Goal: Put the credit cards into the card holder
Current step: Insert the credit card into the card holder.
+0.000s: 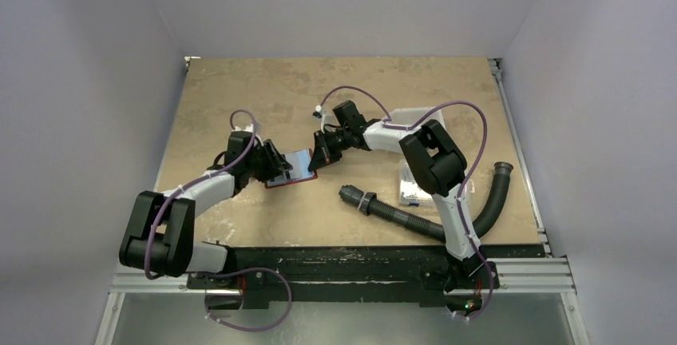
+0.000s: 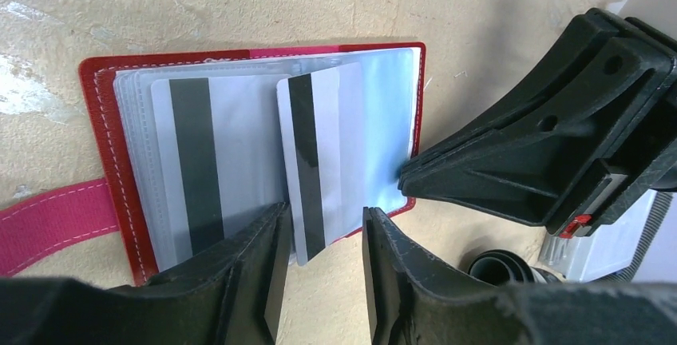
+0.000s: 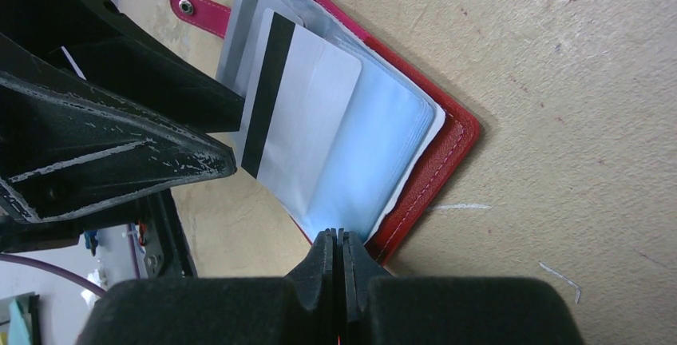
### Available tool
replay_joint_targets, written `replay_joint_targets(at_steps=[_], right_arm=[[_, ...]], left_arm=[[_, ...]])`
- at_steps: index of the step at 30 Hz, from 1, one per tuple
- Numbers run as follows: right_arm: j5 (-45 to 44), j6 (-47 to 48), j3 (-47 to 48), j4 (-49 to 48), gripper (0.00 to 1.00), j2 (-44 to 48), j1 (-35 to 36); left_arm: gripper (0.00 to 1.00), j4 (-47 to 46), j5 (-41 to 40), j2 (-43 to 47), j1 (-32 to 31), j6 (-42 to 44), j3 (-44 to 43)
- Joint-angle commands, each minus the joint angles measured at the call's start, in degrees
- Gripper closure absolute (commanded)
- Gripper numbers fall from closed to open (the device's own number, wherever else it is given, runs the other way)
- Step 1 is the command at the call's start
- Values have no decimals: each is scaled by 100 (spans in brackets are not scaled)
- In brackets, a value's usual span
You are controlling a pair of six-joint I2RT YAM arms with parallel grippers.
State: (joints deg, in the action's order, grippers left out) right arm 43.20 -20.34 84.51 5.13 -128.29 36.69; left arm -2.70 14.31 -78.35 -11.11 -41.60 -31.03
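Observation:
The red card holder [image 1: 293, 171] lies open on the table, its clear sleeves up [image 2: 104, 137] [image 3: 447, 153]. One pale grey card with a black stripe [image 2: 199, 169] sits in a sleeve. A second striped grey card [image 2: 319, 161] [image 3: 295, 113] is partly in a sleeve, and its lower end sticks out between my left fingers. My left gripper [image 2: 323, 281] [image 1: 275, 167] is open around that end. My right gripper [image 3: 339, 237] [image 1: 319, 155] is shut, its tips pinching the edge of a clear sleeve [image 3: 375, 161]. It also shows in the left wrist view [image 2: 543, 145].
The holder's pink closing tab [image 2: 48, 225] [image 3: 199, 9] lies flat to one side. A black corrugated hose [image 1: 415, 219] lies near the right arm. A clear box [image 1: 411, 185] and a white tray [image 1: 419, 113] stand at the right.

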Motion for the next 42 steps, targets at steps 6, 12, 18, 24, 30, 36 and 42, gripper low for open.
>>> replay_joint_targets(at_steps=[6, 12, 18, 24, 30, 36, 42], right_arm=[[-624, 221, -198, 416, 100, -340, 49], [-498, -35, -278, 205, 100, -255, 34], [-681, -236, -308, 369, 100, 233, -26], [-726, -245, -111, 734, 90, 576, -30], [-1043, -221, 3, 722, 72, 574, -16], [-1015, -214, 14, 626, 70, 414, -13], [-1084, -185, -105, 632, 70, 512, -52]], left_arm=[[62, -158, -233, -541, -458, 234, -453], [59, 705, -746, -1013, -1175, 560, -1129], [52, 997, -827, -422, -1016, 622, -943], [45, 1991, -889, 228, -663, 1043, -1386], [30, 2888, -1631, 788, 370, 1275, -1357], [23, 2333, -949, -21, 962, 1273, -1307], [32, 1931, -762, -617, 995, 1327, -1326]])
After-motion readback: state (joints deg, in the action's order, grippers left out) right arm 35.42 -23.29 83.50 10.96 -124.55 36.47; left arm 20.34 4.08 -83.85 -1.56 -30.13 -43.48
